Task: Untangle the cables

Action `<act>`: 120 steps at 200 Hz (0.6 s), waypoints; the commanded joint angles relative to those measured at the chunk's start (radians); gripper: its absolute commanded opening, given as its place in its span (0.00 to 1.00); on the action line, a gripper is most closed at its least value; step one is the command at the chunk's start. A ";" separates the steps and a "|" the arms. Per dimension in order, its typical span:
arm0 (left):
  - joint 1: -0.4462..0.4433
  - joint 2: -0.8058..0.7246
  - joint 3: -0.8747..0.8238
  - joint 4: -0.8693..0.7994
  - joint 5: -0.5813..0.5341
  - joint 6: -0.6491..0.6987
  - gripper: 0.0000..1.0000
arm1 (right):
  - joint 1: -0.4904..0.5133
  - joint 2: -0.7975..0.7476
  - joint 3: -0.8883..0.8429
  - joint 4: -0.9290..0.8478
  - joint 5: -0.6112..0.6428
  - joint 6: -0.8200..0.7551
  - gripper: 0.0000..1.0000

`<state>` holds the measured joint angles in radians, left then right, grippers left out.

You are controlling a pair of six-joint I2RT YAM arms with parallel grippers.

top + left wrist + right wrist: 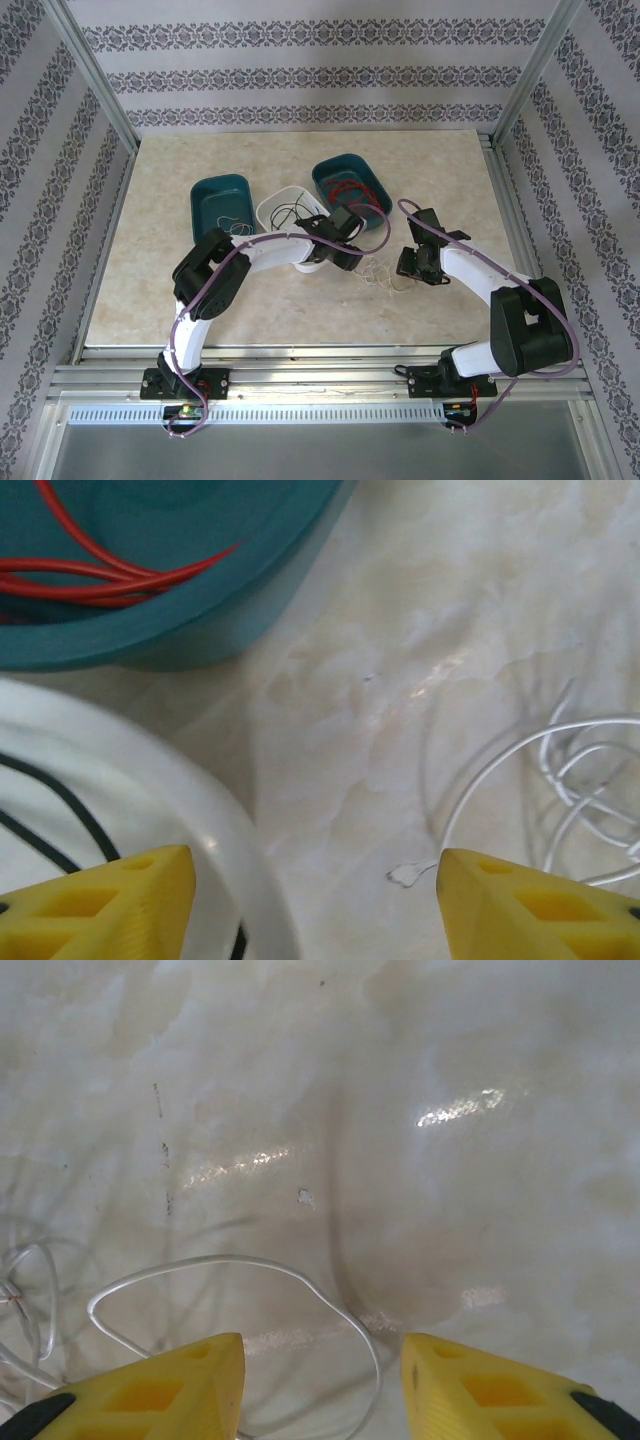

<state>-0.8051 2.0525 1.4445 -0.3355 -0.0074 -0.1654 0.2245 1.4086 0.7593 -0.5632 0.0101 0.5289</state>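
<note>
A loose tangle of whitish cables lies on the marble table between my two grippers. Red cables are coiled in the right teal bin, and black cables lie in the white bin. My left gripper is open astride the white bin's rim. The whitish loops sit by its right finger, with one wire end just left of that finger. My right gripper is open low over the table, and a whitish loop runs between its fingers ungripped.
A second teal bin stands left of the white bin and holds a thin pale wire. All three bins crowd the back middle of the table. Aluminium frame posts and patterned walls enclose the table.
</note>
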 commanded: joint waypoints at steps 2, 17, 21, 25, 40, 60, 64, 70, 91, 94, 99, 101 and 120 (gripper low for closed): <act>-0.008 -0.083 0.043 -0.080 -0.070 0.078 0.68 | -0.005 -0.031 0.023 0.000 -0.011 0.006 0.46; -0.015 -0.127 0.057 -0.095 -0.098 0.108 0.72 | -0.005 -0.043 0.026 -0.003 -0.010 0.002 0.45; -0.017 -0.142 0.060 -0.097 -0.100 0.113 0.72 | -0.005 -0.046 0.025 -0.004 -0.011 0.003 0.45; -0.018 -0.155 0.061 -0.097 -0.100 0.115 0.72 | -0.005 -0.049 0.026 -0.004 -0.012 0.002 0.45; -0.024 -0.208 0.061 -0.102 -0.085 0.113 0.62 | -0.005 -0.058 0.029 -0.007 -0.012 0.001 0.44; -0.042 -0.254 0.031 -0.100 -0.033 0.094 0.49 | -0.006 -0.061 0.035 -0.009 -0.018 -0.004 0.41; -0.045 -0.258 0.024 -0.101 -0.018 0.084 0.46 | -0.006 -0.059 0.036 -0.009 -0.024 -0.007 0.41; -0.050 -0.262 0.008 -0.100 0.011 0.067 0.43 | -0.004 -0.056 0.038 -0.011 -0.033 -0.010 0.40; -0.071 -0.257 -0.070 -0.065 0.078 0.001 0.37 | 0.008 -0.047 0.045 -0.008 -0.034 -0.005 0.38; -0.073 -0.255 -0.082 -0.057 0.084 -0.006 0.37 | 0.009 -0.045 0.045 -0.007 -0.034 -0.002 0.37; -0.077 -0.253 -0.102 -0.043 0.094 -0.023 0.35 | 0.013 -0.044 0.046 -0.006 -0.035 0.002 0.36; -0.078 -0.251 -0.109 -0.039 0.098 -0.029 0.35 | 0.014 -0.042 0.044 -0.005 -0.036 0.004 0.36; -0.079 -0.228 -0.155 -0.015 0.127 -0.064 0.30 | 0.029 -0.035 0.046 0.008 -0.047 0.025 0.35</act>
<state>-0.8711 1.7790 1.3613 -0.3607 0.0517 -0.1528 0.2295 1.3659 0.7826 -0.5636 -0.0166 0.5274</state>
